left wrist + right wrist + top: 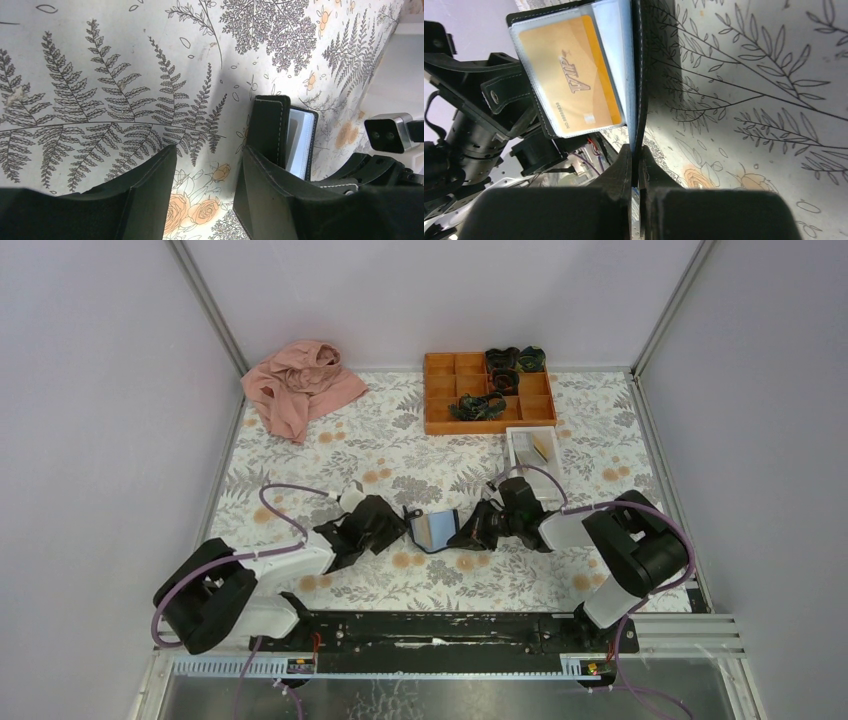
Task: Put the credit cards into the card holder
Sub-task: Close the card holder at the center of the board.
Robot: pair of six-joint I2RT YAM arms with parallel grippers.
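Right claw (pixel 636 150): clamps tight on the black cover edge of the card holder (pixel 640 75) and props it open and upright over the middle of the table (pixel 300 460), pockets exposed for loading. Left claw (pixel 209 150): stands parted, with nothing visible between its fingers and one finger close against the opposite cover, seemingly to brace it. Orange card (pixel 569 75): sits inside a clear pocket. Remaining cards (pixel 543 447): lie in the white tray (pixel 512 445) just beyond the right claw, apparently awaiting transfer. Probably calls for a freed claw first.
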